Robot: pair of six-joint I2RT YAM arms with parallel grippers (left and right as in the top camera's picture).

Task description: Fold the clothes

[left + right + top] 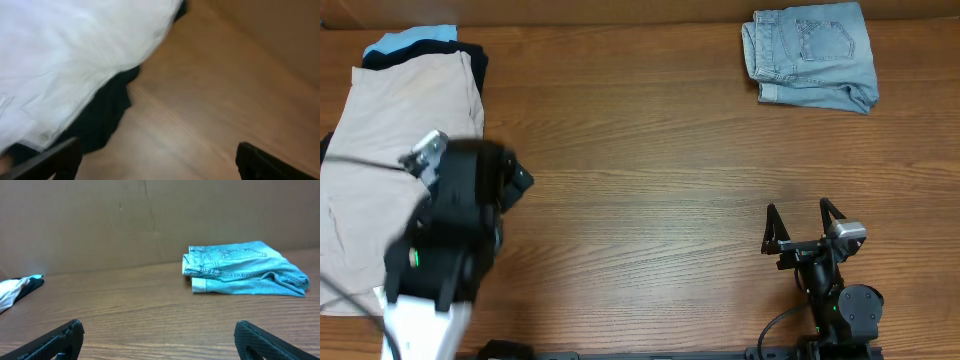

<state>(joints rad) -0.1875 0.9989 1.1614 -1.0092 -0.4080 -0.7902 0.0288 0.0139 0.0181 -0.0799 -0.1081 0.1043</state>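
Note:
The light blue denim shorts lie folded at the far right of the table; they also show in the right wrist view, well ahead of the fingers. My right gripper is open and empty near the front edge, its fingers wide apart over bare wood. My left arm hangs over the pile at the left, and its gripper is open and empty, beside the edge of the beige and black cloth. In the overhead view the left fingers are hidden under the arm.
A pile at the far left holds large beige shorts over a black garment and a light blue piece. In the left wrist view the beige cloth and black cloth lie left of the fingers. A brown wall stands behind the table.

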